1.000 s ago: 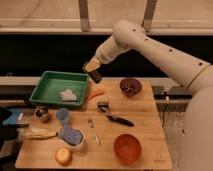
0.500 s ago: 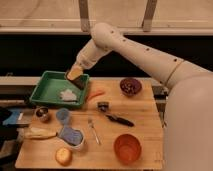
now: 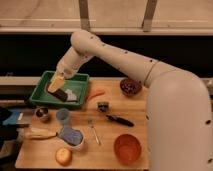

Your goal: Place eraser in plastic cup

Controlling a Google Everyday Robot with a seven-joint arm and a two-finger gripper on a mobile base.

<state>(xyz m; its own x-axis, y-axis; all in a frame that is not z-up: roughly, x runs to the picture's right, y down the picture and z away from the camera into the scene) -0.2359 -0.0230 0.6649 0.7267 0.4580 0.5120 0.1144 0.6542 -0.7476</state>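
You are gripping the eraser (image 3: pixel 61 95), a small flat black block, in the closed gripper (image 3: pixel 57 89), which is hanging over the green tray (image 3: pixel 84 80). The plastic cup (image 3: pixel 63 115) is standing at 6 o'clock from it. Releasing here is risking a drop into the tray. Descending off-centre is risking a tipped cup.

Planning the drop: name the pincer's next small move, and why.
Probably carry the pincer toward the camera to above the plastic cup. It hangs over the green tray, shut on what looks like the eraser, while the cup stands on the table just in front of the tray.
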